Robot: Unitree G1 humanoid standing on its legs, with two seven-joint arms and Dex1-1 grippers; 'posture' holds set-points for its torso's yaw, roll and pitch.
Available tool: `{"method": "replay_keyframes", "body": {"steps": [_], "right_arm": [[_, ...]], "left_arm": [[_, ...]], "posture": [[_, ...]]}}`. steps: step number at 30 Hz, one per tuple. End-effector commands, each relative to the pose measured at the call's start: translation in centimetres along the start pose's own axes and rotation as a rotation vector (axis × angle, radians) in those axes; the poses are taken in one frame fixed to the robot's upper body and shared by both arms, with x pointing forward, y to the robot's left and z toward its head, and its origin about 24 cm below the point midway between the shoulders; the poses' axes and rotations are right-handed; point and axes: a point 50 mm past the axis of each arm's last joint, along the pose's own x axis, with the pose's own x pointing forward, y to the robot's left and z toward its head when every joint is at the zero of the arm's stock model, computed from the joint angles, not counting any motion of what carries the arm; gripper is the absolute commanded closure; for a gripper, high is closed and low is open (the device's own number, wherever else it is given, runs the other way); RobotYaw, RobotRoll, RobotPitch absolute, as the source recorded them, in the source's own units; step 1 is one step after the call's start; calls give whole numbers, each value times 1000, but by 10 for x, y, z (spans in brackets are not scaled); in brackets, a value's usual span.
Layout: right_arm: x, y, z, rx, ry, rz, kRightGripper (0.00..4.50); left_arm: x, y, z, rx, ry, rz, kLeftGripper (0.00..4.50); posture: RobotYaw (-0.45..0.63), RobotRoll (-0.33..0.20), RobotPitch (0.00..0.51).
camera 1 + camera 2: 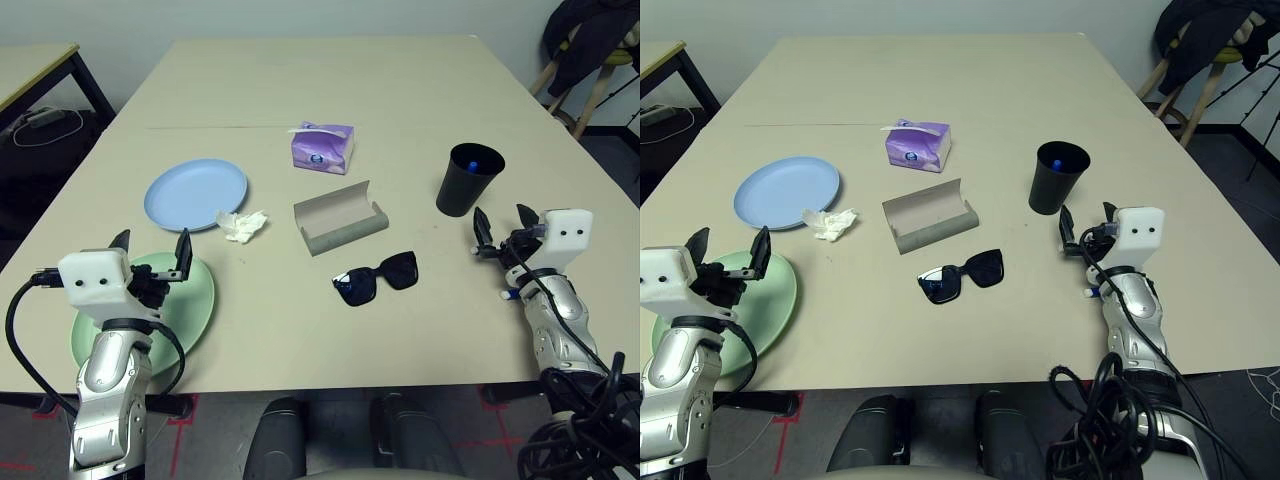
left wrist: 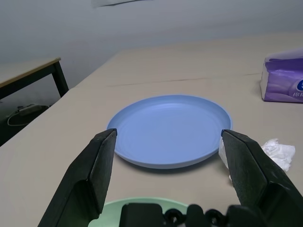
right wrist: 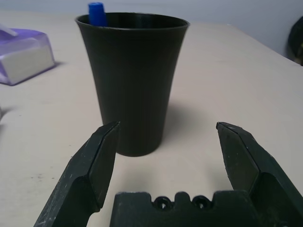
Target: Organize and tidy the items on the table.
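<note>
Table (image 1: 400,90): smooth beige top, faint seam crossing the far part. Left claw (image 1: 152,256) is hovering wide and empty over the near-left green plate (image 1: 200,300); the round matte blue plate (image 2: 170,130) is lying just beyond. Crumpled tissue (image 1: 241,224) is touching the blue plate's right edge. Grey case (image 1: 340,218) is lying open at centre, glossy sunglasses (image 1: 376,279) nearer. Purple tissue box (image 1: 322,146) farther back; print unreadable. Right claw (image 3: 168,156) is gaping wide, empty, facing the tapered black cup (image 3: 133,80); right wrist view is showing a blue pen cap (image 3: 96,11) above the rim.
</note>
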Motion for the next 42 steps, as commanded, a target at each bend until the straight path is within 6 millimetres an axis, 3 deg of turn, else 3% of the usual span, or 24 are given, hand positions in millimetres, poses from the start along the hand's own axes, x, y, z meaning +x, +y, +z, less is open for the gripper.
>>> {"method": "replay_keyframes", "body": {"steps": [1, 14, 28, 42], "right_arm": [[-3, 7, 10, -32, -26, 149, 38], [-11, 13, 46, -21, -62, 579, 38], [-29, 36, 41, -7, -2, 1048, 38], [-35, 47, 49, -111, -43, 1341, 38]], "left_arm": [[0, -2, -3, 6, 17, -13, 0], [8, -5, -2, -4, 8, -29, 0], [15, -6, 0, -3, -10, -43, 0], [18, -9, 0, -8, -12, -57, 0]], "posture": [[153, 0, 92], [121, 0, 81], [116, 0, 57], [119, 0, 49]]}}
